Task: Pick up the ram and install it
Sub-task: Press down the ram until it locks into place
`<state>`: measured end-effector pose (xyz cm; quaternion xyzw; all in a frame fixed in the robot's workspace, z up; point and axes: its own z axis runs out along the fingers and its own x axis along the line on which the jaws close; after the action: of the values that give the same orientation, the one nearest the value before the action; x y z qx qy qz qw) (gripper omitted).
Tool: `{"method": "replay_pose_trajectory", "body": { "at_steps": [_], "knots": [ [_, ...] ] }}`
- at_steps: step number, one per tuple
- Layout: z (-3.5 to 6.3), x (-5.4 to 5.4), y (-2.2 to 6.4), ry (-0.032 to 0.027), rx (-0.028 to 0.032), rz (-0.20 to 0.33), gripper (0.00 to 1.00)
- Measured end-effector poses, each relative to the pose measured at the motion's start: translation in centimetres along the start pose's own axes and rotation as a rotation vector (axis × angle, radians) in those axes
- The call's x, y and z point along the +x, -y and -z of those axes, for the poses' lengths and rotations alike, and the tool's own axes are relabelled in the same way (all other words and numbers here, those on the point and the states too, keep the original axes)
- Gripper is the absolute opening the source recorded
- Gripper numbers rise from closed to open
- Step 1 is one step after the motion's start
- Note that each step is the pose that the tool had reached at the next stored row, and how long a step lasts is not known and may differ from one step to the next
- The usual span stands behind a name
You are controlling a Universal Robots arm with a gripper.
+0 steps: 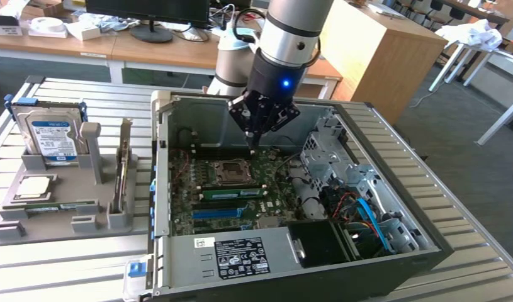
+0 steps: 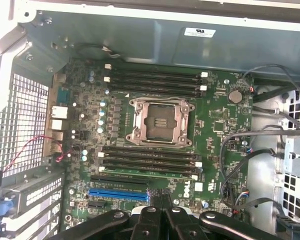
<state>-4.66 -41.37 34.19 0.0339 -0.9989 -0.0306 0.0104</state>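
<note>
A long green ram [image 1: 51, 206] lies flat in the grey holder [image 1: 63, 229] at the exterior view's left, outside the case. A second green stick [image 1: 231, 192] sits in a slot of the motherboard [image 2: 215, 145], just below the empty processor socket [image 2: 159, 121]; it shows as a greenish strip [image 2: 147, 173] in the wrist view. My gripper [image 1: 253, 143] hangs inside the open computer case [image 1: 239, 264], above the board, far from the holder. Its fingers [image 2: 160, 200] are pressed together with nothing between them.
The holder also carries a hard drive [image 1: 48, 135], a silver processor [image 1: 34, 186] and an upright expansion card [image 1: 122, 173]. Black memory slots [image 2: 155, 82] and a blue slot [image 2: 117, 194] run across the board. Cables and drive cages [image 1: 357, 189] crowd the case's side at the exterior view's right.
</note>
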Motion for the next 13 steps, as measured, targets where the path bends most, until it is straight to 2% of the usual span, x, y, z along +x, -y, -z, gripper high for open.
{"method": "replay_pose_trajectory", "body": {
  "at_steps": [5,13],
  "knots": [
    [-0.01,0.43,-0.03,0.0001,-0.0006,0.0,0.1],
    [0.18,0.47,-0.04,0.0001,-0.0006,0.0,0.1]
  ]
}}
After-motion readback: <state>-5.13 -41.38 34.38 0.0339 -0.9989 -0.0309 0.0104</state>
